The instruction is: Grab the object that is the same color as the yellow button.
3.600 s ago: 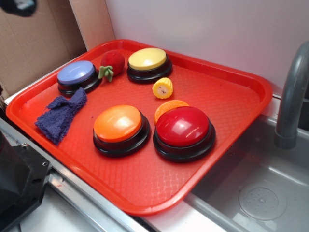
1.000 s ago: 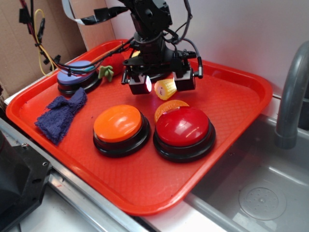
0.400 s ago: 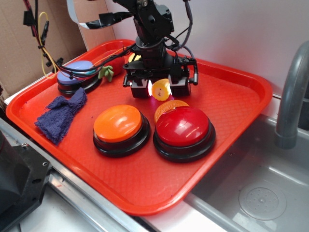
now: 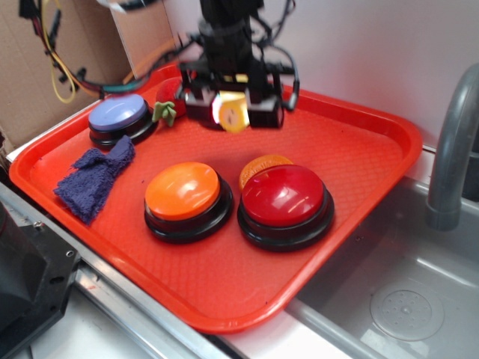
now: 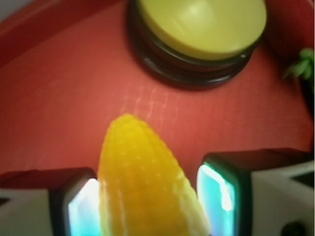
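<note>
Lowered toward the tray (image 4: 359,187) since the earlier frame, the arm now hangs low above the far edge, and the gripper (image 4: 232,111) carries the corn piece (image 4: 231,112) with it, off the spot near the middle where it lay before. Its jaws are pinching the corn piece from both sides, and the wrist view shows the ribbed yellow body (image 5: 142,187) wedged between the two pads with bare red tray below. Beneath and beyond it sits the yellow button (image 5: 202,27), close to the far edge. The red button (image 4: 284,202) and the orange button (image 4: 187,196) stand side by side nearer the front edge, the orange slice (image 4: 262,166) tucked behind the red one. With the corn piece held in the air, the grab looks done, provided the hold does not slip.
</note>
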Available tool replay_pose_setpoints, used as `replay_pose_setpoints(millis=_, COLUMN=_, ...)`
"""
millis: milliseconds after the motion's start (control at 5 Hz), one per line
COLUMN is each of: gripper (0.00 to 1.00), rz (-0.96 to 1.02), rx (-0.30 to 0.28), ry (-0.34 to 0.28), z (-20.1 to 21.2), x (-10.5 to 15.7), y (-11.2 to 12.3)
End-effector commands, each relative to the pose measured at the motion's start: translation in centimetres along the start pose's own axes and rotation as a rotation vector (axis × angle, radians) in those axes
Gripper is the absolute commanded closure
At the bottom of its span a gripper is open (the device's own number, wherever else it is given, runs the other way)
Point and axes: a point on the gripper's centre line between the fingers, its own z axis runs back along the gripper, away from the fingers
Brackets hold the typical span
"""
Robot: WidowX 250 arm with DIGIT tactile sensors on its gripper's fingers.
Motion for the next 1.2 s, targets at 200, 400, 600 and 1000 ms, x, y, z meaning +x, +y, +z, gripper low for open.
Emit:
replay_pose_setpoints(millis=200, gripper=1.0, rz=-0.363, rx=-0.093, ry=0.054, z=9.0, x=-1.8, y=2.0)
replay_pose_setpoints(millis=400, gripper=1.0, rz=-0.447, rx=-0.115, ry=0.027, z=9.9, x=-2.7, y=2.5)
replay_pose_setpoints(millis=600, gripper=1.0, rz=-0.479, rx=-0.124, ry=0.028, z=11.1, x=-3.9, y=3.2)
replay_pose_setpoints(millis=1000, gripper=1.0, rz=-0.304, rx=-0.078, ry=-0.006, z=11.8, x=-5.1, y=6.4)
